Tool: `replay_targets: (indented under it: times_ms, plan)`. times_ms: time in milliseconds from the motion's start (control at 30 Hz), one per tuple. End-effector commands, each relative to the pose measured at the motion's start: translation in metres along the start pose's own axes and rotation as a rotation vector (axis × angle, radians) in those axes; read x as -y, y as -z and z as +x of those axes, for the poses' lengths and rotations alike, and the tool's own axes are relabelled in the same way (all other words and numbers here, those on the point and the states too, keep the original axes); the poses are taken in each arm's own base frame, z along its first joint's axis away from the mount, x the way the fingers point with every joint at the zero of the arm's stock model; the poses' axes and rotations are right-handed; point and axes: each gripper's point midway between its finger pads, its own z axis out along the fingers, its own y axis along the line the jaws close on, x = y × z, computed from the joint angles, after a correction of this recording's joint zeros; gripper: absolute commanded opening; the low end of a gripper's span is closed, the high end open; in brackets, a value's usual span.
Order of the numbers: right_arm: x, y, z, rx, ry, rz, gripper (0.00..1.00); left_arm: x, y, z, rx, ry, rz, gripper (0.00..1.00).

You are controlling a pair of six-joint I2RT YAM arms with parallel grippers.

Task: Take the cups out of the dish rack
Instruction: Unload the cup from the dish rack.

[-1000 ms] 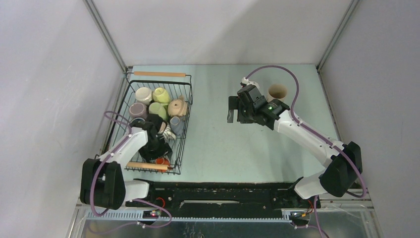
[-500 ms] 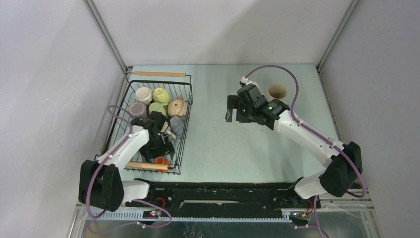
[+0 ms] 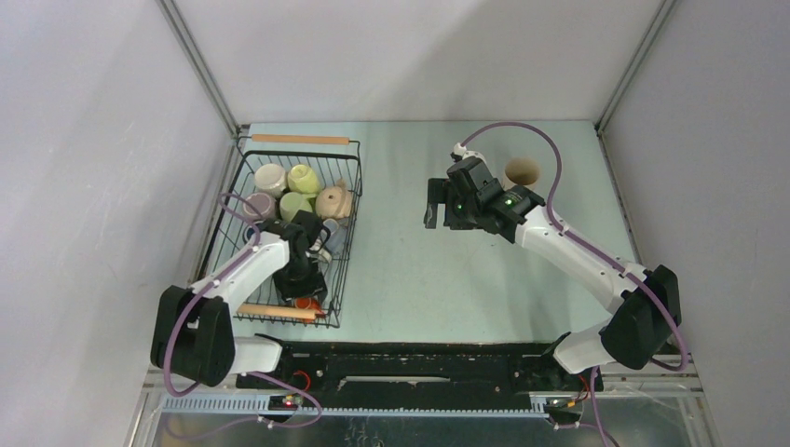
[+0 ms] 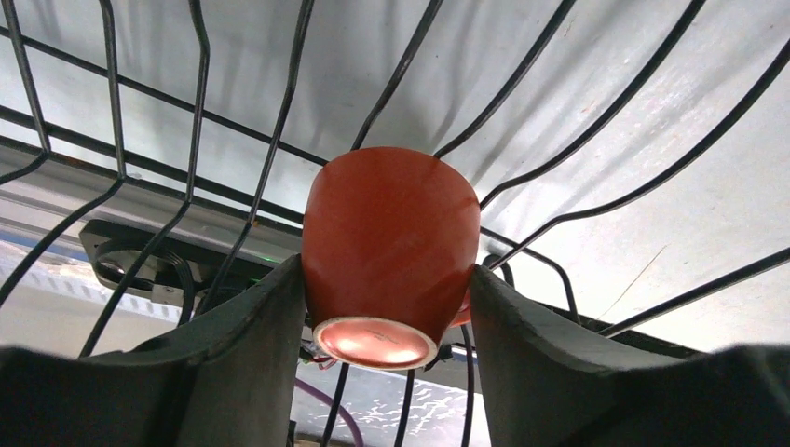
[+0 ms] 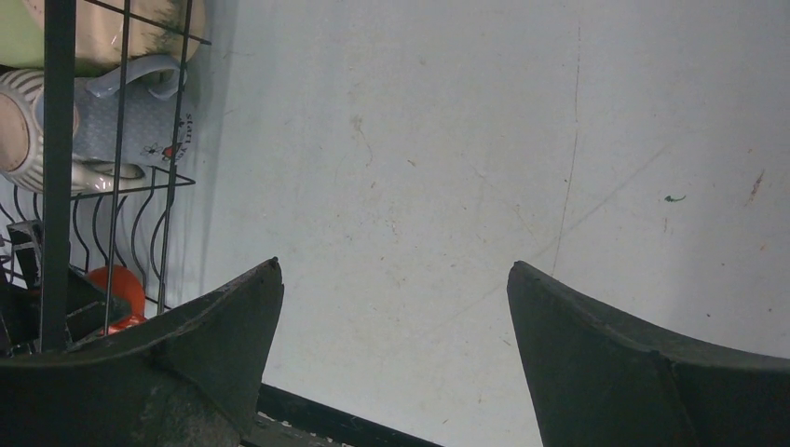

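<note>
Left fingers (image 4: 242,363), reaching down into dish rack (image 3: 303,139), grip orange cup (image 4: 387,247); right fingers (image 5: 186,354) spread

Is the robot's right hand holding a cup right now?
No, the right gripper is open, and only bare table shows between its fingers.

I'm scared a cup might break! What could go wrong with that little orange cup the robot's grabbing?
The small orange-red ceramic cup narrows towards its base, right where the fingers of the left gripper pinch it, so it might slip out. The bars of the black wire dish rack curve close around it, so lifting could snag the cup or knock it loose.
</note>
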Motion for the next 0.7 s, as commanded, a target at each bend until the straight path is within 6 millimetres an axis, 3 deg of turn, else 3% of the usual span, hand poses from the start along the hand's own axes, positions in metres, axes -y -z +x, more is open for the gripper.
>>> replay_targets:
  times_ms: [0,167,400,667]
  plan:
    - [0.000,-0.003,-0.006,0.020,0.005,-0.005,0.96,0.009,0.013,-0.011,0.034,-0.029,0.033,0.57]
    - [-0.001,-0.003,-0.005,0.016,0.006,-0.006,0.96,0.007,0.014,-0.020,0.070,-0.034,0.009,0.44]
    - [-0.001,-0.003,-0.004,0.012,0.006,-0.009,0.96,0.015,0.023,-0.049,0.156,-0.040,0.006,0.40]
    - [-0.003,-0.009,-0.001,-0.001,0.011,-0.018,0.96,0.022,0.012,-0.061,0.154,-0.072,0.008,0.37]
